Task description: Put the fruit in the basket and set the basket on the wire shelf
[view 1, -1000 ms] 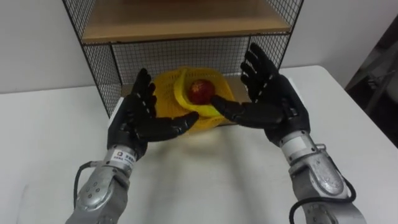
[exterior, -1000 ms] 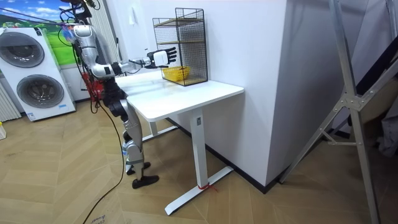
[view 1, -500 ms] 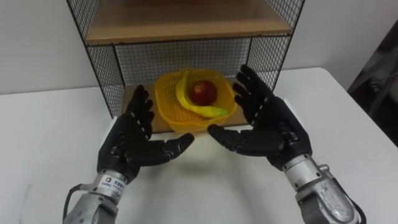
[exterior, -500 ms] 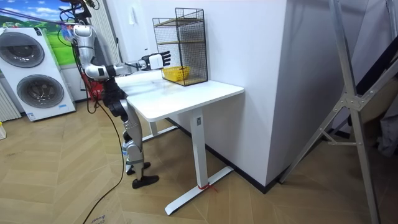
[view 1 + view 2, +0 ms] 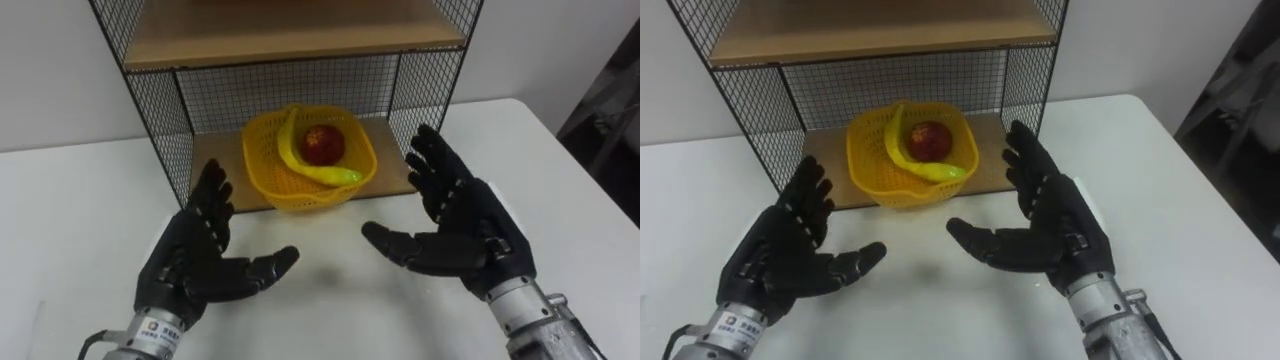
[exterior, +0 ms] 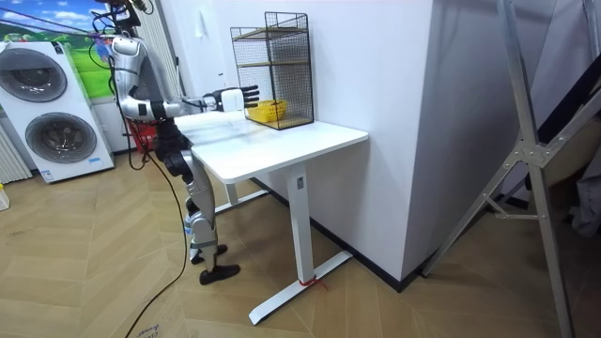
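Left hand (image 5: 195, 265), right hand (image 5: 465, 225): black, palms facing, fingers straight and spread, empty, above the smooth white tabletop (image 5: 80, 200). Beyond them: round yellow lattice basket (image 5: 300, 195), on the wooden bottom board of the black wire shelf (image 5: 160, 125). Inside it: curved banana (image 5: 318, 172), red apple (image 5: 322, 145).

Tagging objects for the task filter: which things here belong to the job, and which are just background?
Job: yellow basket, banana and red apple inside it, wire shelf, left hand and right hand, both open.
Background: white table, washing machines.
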Robot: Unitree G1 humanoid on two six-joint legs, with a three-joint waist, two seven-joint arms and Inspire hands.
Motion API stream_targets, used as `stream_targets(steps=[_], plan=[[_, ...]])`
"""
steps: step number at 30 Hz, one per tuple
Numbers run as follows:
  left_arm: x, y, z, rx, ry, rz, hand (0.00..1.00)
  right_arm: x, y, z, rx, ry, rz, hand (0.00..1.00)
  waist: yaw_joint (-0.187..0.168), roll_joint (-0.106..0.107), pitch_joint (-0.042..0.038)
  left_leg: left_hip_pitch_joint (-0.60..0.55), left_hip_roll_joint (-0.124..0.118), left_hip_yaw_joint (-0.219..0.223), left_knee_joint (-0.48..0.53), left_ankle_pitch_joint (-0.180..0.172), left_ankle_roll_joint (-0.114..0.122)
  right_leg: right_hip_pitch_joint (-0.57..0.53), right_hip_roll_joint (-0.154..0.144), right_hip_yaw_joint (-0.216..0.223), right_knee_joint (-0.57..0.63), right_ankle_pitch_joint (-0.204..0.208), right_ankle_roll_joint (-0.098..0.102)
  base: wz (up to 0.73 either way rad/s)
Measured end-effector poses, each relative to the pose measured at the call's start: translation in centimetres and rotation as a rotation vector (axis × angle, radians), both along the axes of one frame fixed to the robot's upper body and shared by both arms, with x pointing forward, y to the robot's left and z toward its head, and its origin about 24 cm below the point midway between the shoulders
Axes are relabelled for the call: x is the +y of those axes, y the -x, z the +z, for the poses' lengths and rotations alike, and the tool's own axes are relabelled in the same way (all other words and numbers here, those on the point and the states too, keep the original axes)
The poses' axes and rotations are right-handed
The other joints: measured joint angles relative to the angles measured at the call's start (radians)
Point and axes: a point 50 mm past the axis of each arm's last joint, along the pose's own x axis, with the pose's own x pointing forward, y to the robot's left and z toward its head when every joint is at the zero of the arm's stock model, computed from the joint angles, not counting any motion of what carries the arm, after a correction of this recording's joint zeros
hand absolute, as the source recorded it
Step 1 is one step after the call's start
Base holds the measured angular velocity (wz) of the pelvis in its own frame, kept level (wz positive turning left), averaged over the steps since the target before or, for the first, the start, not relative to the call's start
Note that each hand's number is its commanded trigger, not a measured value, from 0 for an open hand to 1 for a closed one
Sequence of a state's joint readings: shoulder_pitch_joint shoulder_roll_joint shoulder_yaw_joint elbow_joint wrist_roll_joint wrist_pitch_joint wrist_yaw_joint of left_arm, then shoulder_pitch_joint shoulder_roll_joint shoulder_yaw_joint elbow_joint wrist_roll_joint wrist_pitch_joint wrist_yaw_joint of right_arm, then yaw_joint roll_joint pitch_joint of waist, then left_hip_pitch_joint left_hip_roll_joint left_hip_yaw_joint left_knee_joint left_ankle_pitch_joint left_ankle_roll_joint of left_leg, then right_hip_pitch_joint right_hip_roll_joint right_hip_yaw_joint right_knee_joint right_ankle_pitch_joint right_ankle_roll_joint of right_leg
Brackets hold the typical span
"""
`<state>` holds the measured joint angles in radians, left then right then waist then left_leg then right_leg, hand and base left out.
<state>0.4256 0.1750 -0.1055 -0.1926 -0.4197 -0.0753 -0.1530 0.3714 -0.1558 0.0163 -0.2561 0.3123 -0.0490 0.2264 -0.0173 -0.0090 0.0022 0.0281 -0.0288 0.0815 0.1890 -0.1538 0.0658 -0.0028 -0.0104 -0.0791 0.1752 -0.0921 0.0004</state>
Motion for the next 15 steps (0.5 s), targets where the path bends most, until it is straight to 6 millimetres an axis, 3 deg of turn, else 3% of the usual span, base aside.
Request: stream_targets(steps=[9, 15], plan=[[3.7, -0.4, 3.5, -0.195, -0.122, 0.247, 0.0, -2.8, 0.9, 1.8, -0.102, 0.115, -0.176, 0.0, 0.002, -0.001, -0.0013, 0.001, 0.0, -0.003, -0.001, 0.001, -0.001, 0.005, 0.003, -0.004, -0.001, 0.001, -0.001, 0.0], [5.6, -0.1, 5.2, -0.275, -0.212, 0.452, 0.0, -4.5, 1.2, 3.2, -0.163, 0.16, -0.312, 0.0, 0.024, -0.001, -0.0013, 0.0, 0.0, -0.004, -0.001, 0.001, -0.001, 0.006, 0.004, -0.006, -0.003, 0.001, -0.001, 0.0]])
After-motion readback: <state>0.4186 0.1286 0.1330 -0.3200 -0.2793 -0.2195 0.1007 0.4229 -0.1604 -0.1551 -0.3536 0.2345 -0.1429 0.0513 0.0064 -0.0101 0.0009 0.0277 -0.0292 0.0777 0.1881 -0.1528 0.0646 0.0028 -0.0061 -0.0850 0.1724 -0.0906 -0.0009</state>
